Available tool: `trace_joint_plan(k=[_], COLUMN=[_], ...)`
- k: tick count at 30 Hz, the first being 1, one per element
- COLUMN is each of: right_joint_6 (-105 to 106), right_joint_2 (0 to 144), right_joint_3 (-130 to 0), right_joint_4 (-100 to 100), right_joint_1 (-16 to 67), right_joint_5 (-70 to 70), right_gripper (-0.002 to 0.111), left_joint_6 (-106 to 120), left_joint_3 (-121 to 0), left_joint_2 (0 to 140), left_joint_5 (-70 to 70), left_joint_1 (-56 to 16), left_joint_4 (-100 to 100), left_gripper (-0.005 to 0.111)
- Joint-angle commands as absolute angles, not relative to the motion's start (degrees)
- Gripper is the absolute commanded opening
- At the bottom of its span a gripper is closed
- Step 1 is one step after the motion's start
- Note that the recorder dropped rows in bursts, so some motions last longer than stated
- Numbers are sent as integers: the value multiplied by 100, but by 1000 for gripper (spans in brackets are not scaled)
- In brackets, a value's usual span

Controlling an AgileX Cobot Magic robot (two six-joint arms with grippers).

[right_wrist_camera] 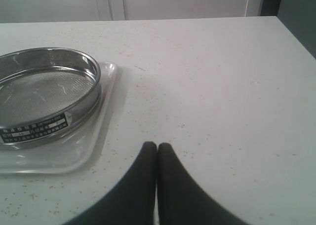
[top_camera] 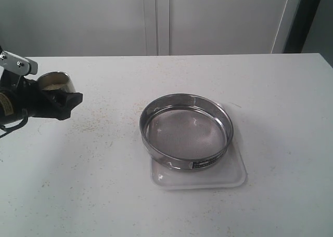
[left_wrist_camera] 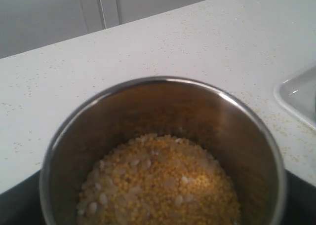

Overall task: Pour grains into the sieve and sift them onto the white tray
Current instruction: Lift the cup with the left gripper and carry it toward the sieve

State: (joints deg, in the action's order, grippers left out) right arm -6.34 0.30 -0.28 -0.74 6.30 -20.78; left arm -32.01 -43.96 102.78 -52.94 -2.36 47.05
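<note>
My left gripper (top_camera: pixel 62 99) clasps a cup (top_camera: pixel 56 82) part-filled with grains (left_wrist_camera: pixel 158 185). The sieve (top_camera: pixel 182 161) sits on the tray (top_camera: pixel 231 177). My right gripper (right_wrist_camera: pixel 157 148) is pinched closed on nothing.

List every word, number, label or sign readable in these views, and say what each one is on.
Label on the rim of the sieve: a dark plate with pale lines of print, too blurred to read in any view.
Steel cup, white tray, table: no text visible.
</note>
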Motion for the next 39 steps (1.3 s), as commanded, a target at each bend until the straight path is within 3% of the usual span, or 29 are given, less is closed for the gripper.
trace_joint_plan(k=[1,13,39], right_joint_6=[-631,-631,-631], right_joint_2=[0,0,0], right_joint_3=[0,0,0], right_joint_4=[-63,-63,-63], right_joint_1=[568,568,568], right_joint_5=[-2009,-2009,-2009], right_gripper=[0,0,0], left_joint_6=[-3364,-3902,-3854], left_joint_3=[-4409,-4613,-6209], left_joint_2=[10015,9659,9528], left_joint_5=[-5030,-4384,-1466], left_joint_1=[-413,-476,-2362], left_joint_4=[4586,4783,5402], left_gripper=[0,0,0])
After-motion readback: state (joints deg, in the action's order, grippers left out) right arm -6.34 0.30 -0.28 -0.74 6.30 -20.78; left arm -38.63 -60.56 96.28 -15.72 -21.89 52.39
